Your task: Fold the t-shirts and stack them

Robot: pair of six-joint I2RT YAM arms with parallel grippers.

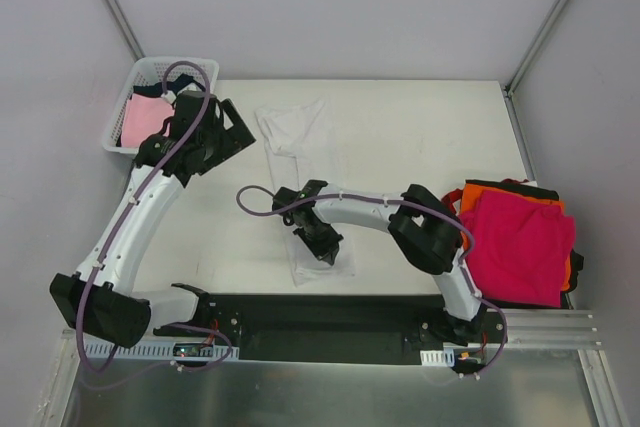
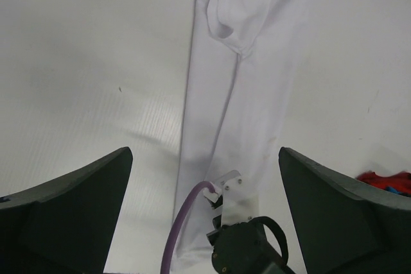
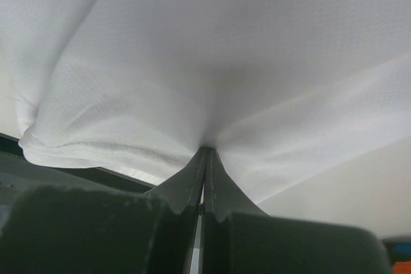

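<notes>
Right wrist view: right claw (image 3: 205,158) presses on soft white cloth t-shirt (image 3: 212,56)
Left claw (image 2: 205,152): open, empty
Risk: shut claw presses on the cloth, so the fold may skew

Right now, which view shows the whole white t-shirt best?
Top external: the white t-shirt lies as one long folded strip down the middle of the table, only partly covered by the right arm. Left wrist shows just a stretch with a seam and bunched cloth. Right wrist shows only a close-up of cloth under the tips of the shut right gripper.
</notes>
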